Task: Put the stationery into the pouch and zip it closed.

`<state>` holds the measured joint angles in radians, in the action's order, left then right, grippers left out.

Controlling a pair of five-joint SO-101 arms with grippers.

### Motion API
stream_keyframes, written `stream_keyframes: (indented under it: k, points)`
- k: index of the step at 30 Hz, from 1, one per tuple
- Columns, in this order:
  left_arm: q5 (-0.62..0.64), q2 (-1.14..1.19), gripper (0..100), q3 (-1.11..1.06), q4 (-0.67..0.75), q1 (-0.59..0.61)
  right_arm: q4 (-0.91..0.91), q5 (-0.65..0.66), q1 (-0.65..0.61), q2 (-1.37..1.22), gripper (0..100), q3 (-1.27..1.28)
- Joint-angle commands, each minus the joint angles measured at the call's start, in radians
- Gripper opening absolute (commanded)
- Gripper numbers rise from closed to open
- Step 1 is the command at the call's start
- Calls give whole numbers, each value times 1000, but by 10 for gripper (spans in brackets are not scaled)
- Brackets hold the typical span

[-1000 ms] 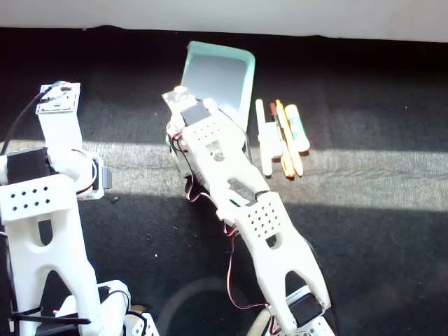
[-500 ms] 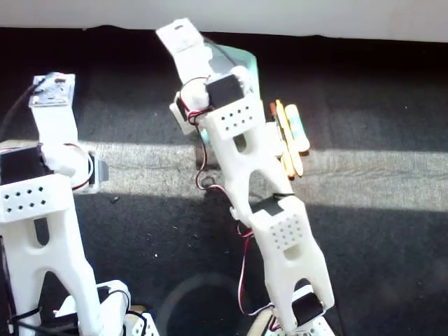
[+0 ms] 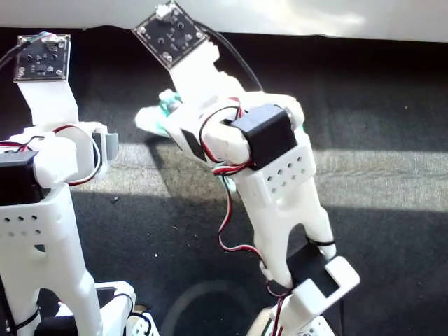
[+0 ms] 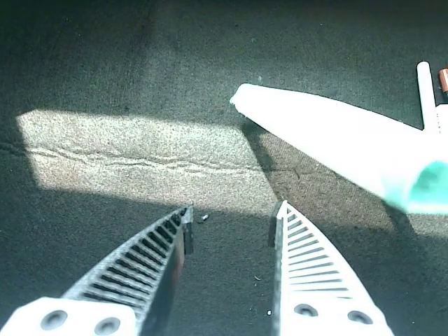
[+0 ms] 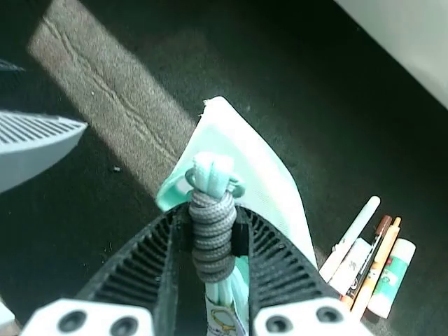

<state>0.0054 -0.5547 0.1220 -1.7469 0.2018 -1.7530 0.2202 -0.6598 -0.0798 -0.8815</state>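
Dark table (image 3: pixel 392 210) below, and the right arm (image 3: pixel 273 161) is reared up high over it. The left arm (image 3: pixel 42 175) stands alongside, its jaws spread wide on nothing, pointed down at the table. The mint pouch (image 4: pixel 336 133) hangs in the air off the right jaws, throwing its shadow on the table. The stationery (image 5: pixel 367 266), pens and a glue stick, lies bunched on the table near it. Here's the worry: the right jaws are pinched on the zipper cord (image 5: pixel 210 241) at the pouch's end, so the whole pouch seems to dangle from that one grip. A swing or a slip and it drops, maybe onto the stationery, scattering it; a tug could also run the zip the wrong way
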Motion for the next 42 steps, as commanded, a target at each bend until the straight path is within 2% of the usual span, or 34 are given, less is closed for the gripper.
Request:
stream_keyframes:
  k: [1,5,12,16,21,30,38,42]
  points:
    - [29,2,200,36,-9,-12,-5,17,44,58,6,143]
    - [29,4,200,33,-6,-25,25,18,81,61,6,200]
    - [31,-5,196,36,-14,-205,79,18,76,58,6,203]
    - [35,4,198,33,-8,-214,93,18,76,58,6,205]
    - [173,5,200,33,-2,-223,91,18,76,58,6,206]
    - [180,97,198,-12,31,-335,84,18,76,58,6,206]
    - [180,105,199,7,57,-338,84,18,76,58,6,208]
    - [180,105,199,76,23,-337,84,18,76,56,6,208]
